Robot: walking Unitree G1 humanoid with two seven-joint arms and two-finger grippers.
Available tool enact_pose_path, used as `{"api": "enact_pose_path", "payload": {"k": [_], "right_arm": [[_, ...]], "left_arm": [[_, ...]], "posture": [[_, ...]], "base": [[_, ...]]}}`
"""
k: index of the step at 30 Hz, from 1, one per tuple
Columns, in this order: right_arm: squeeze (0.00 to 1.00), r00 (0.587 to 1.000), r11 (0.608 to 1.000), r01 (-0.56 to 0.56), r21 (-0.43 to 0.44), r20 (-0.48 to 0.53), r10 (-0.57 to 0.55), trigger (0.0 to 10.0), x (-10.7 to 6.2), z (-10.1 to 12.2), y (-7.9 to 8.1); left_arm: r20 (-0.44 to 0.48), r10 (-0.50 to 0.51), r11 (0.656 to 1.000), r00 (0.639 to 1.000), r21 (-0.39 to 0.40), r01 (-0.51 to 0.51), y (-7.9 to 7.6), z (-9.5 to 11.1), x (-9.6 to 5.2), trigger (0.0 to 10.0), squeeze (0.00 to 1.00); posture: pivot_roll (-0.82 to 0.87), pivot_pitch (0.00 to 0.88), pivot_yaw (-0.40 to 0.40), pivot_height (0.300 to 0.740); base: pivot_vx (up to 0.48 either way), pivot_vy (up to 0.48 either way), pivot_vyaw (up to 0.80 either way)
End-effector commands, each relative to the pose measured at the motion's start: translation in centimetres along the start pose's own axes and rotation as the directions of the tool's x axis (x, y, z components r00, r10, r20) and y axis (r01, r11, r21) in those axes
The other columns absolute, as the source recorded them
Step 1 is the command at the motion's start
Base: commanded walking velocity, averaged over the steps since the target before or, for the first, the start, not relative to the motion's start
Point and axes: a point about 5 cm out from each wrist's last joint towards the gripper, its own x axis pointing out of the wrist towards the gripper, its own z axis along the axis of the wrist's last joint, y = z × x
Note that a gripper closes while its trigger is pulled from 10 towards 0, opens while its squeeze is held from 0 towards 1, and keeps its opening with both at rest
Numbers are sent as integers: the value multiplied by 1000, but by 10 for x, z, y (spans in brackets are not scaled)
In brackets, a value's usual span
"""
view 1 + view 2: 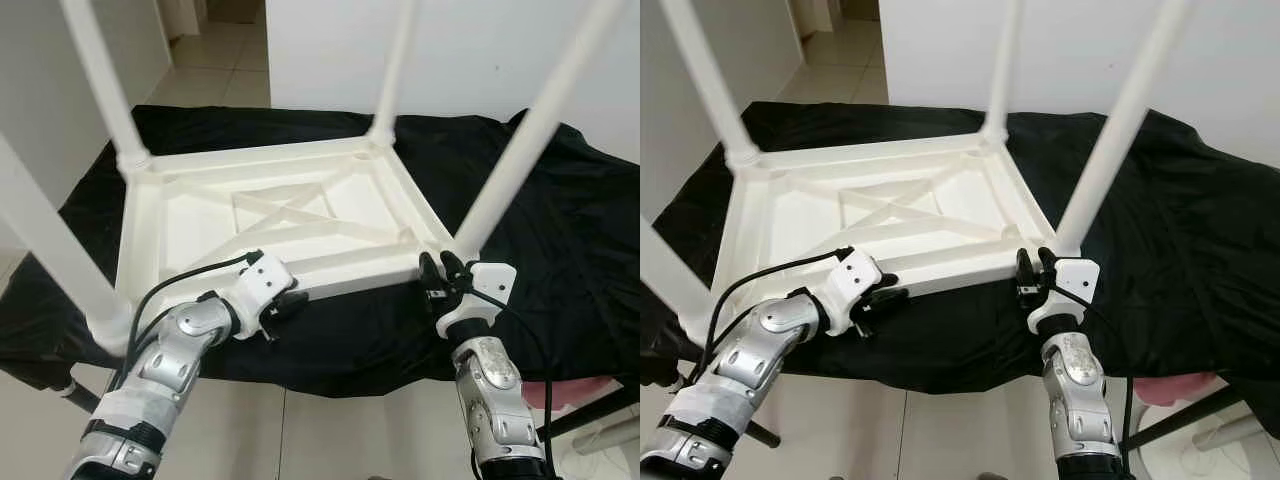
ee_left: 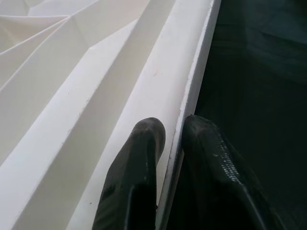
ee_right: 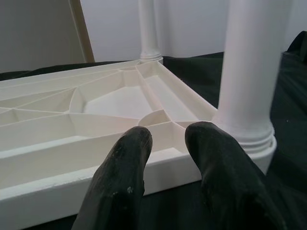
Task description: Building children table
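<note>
A white plastic children's table (image 1: pixel 290 215) lies upside down on a black cloth (image 1: pixel 560 230), with its legs pointing up. The near right leg (image 1: pixel 525 150) rises from the corner beside my right gripper (image 1: pixel 440 270). That gripper is open, its fingertips (image 3: pixel 132 143) hovering at the near rim by this corner. My left gripper (image 1: pixel 290 305) is at the near rim (image 2: pixel 168 96) further left, shut on its thin edge with one finger (image 2: pixel 144 143) on each side.
The cloth-covered surface ends just in front of my arms, with tiled floor (image 1: pixel 330 430) below. The near left leg (image 1: pixel 50 250) stands close to my left arm. A white wall (image 1: pixel 480 50) is behind, and something pink (image 1: pixel 1170 385) lies low on the right.
</note>
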Motion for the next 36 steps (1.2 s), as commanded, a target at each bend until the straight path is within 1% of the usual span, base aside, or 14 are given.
{"api": "enact_pose_path", "payload": {"k": [1, 8, 12, 18, 22, 23, 24, 25, 26, 28, 29, 32, 33, 36], "right_arm": [[0, 1000, 1000, 2, 1, -2, -2, 10000, 1, -1, 0], [0, 1000, 1000, 2, 3, -3, -2, 10000, 2, -2, 0], [0, 1000, 1000, 3, 9, -8, -3, 10000, 3, -4, 4], [0, 1000, 1000, 9, 14, -12, -9, 10000, 3, -6, 6], [0, 1000, 1000, 14, 15, -12, -14, 10000, 2, -6, 6], [0, 1000, 1000, 20, 16, -13, -19, 10000, 2, -7, 5], [0, 1000, 1000, 20, 16, -13, -19, 10000, 2, -7, 5], [0, 1000, 1000, 25, 16, -13, -25, 10000, 1, -7, 5], [0, 999, 999, 29, 16, -14, -29, 10000, 1, -7, 5], [0, 999, 999, 32, 16, -15, -32, 10000, 0, -8, 5], [0, 999, 999, 32, 16, -16, -32, 10000, 0, -8, 5], [0, 999, 999, 32, 16, -16, -32, 10000, 0, -8, 5], [0, 999, 999, 33, 16, -17, -33, 10000, 0, -9, 5], [0, 999, 999, 29, 14, -20, -29, 10000, 0, -10, 7]], "left_arm": [[-13, 44, 999, 999, 13, -44, 2, 0, 0, 0, 0], [13, 7, 999, 1000, 36, -7, -7, 8, 9, 0, 0], [89, -73, 996, 993, 58, 68, -32, 29, 35, 0, 0], [123, -137, 989, 983, 80, 128, -50, 41, 51, 39, 0], [132, -160, 985, 978, 86, 150, -55, 43, 54, 0, 0], [134, -174, 982, 976, 96, 162, -58, 45, 56, 2039, 0], [134, -174, 982, 976, 96, 162, -58, 45, 56, 2039, 0], [136, -182, 980, 974, 103, 169, -61, 47, 58, 4902, 0], [138, -195, 978, 971, 107, 181, -63, 48, 60, 10000, 0], [141, -206, 976, 968, 102, 192, -65, 49, 61, 10000, 0], [142, -205, 977, 968, 92, 194, -65, 48, 61, 10000, 302], [142, -205, 977, 968, 92, 194, -65, 48, 61, 10000, 302], [147, -205, 977, 968, 86, 195, -65, 48, 60, 10000, 1000], [161, -203, 978, 966, 83, 192, -63, 49, 56, 10000, 1000]], "posture": [[-58, 0, 1, 740], [-58, 0, 1, 740], [-60, 0, 5, 740], [-70, 0, 18, 740], [-74, 0, 23, 740], [-76, 0, 25, 740], [-76, 0, 25, 740], [-79, 0, 28, 740], [-81, 0, 30, 740], [-81, 0, 30, 740], [-81, 0, 30, 740], [-81, 0, 30, 740], [-81, 0, 30, 740], [-77, 0, 32, 740]], "base": [[0, 0, 0], [0, 0, 0], [0, 0, 0], [0, 0, 0], [0, 0, 0], [0, 0, 0], [0, 0, 0], [0, 0, 0], [0, 0, 0], [0, 0, 0], [0, 0, 0], [0, 0, 0], [0, 0, 0], [0, 0, 0]]}}
